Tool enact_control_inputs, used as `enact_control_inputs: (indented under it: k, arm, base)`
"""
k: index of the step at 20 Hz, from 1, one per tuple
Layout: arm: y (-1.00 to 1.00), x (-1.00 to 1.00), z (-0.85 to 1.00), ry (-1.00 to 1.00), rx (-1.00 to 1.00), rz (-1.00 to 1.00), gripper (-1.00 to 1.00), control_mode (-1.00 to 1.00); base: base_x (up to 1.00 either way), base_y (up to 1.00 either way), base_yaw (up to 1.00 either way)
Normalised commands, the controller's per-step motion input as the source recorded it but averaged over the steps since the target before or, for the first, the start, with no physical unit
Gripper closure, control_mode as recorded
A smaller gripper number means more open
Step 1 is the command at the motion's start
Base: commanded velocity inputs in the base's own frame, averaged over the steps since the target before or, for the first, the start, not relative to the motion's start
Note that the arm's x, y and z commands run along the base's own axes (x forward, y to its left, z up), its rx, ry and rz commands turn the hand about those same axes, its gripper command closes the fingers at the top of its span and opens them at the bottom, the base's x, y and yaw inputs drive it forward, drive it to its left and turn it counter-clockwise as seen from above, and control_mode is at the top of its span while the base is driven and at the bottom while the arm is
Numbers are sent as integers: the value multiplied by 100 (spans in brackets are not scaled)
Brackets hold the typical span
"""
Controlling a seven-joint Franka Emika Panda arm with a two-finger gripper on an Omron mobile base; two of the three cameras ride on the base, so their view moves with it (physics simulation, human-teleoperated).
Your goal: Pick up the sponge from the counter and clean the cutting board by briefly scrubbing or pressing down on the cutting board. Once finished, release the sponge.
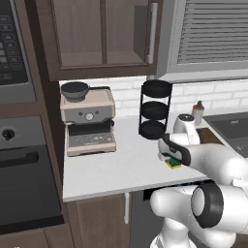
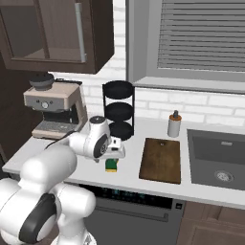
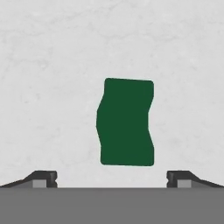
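Note:
The sponge [image 3: 126, 122], dark green on top with a yellow base [image 2: 112, 166] [image 1: 173, 163], lies on the light grey counter [image 1: 116, 164]. My gripper [image 3: 112, 178] hangs straight above it, open, its two fingertips [image 3: 43, 178] set wide on either side and clear of the sponge. In the base views the hand [image 2: 115, 150] hovers just over the sponge and hides part of it. The dark brown cutting board [image 2: 161, 159] lies flat on the counter to the right of the sponge, apart from it.
A coffee machine [image 1: 88, 121] stands at the counter's back left. A black three-tier rack [image 2: 118, 110] stands behind the sponge. A small bottle [image 2: 174, 125] is behind the board, and a sink [image 2: 217, 162] lies to its right.

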Motion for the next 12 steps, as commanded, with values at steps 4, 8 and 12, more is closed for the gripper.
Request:
enact_control_inputs:
  k: [4, 8, 12]
  arm:
    - [0, 22, -28, 0, 0, 0, -100, -100]
    - [-1, 26, -17, 0, 0, 0, -100, -100]
    - [-2, 34, -2, 0, 0, -1, -100, -100]
  base:
    - [0, 0, 0]
    - [0, 0, 0]
    - [0, 0, 0]
